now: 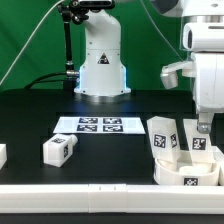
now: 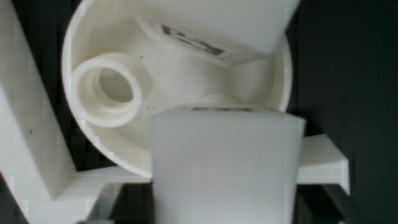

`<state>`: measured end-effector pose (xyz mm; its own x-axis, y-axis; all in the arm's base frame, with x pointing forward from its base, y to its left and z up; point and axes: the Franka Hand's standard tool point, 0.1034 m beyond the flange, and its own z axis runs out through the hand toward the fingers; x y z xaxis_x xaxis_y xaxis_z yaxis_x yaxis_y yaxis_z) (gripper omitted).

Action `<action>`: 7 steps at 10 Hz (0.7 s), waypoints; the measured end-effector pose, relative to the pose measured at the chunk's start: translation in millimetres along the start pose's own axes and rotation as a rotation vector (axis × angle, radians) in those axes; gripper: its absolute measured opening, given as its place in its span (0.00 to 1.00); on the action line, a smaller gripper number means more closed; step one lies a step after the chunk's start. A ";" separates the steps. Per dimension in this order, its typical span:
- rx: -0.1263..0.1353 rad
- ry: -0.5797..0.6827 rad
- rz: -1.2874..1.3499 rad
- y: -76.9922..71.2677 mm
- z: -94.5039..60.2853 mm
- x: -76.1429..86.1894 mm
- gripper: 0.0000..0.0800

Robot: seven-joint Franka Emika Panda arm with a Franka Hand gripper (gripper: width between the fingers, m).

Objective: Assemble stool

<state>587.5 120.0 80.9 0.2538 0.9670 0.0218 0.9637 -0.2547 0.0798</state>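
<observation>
We saw the pincer [image 1: 203, 127] clenched on a leg [image 1: 197, 145] standing at the seat [image 1: 180, 177], lower right of the frame; a second leg [image 1: 163, 136] stood just beside it. All were white plastic with black-and-white tags. A loose leg [image 1: 59, 150] lay lower left on the black counter [image 1: 120, 160], the marker board [image 1: 99, 125] at centre, a green backdrop [image 1: 30, 30] upper left.
</observation>
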 end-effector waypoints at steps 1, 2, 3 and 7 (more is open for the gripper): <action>0.001 -0.001 0.028 -0.3 0.3 -0.1 0.42; 0.001 -0.001 0.029 -0.2 0.4 -0.5 0.42; 0.001 -0.001 0.036 -0.2 0.4 -0.6 0.42; 0.021 -0.014 0.474 -4.0 1.4 -0.6 0.42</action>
<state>583.6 120.4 79.2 0.6669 0.7442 0.0378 0.7429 -0.6679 0.0436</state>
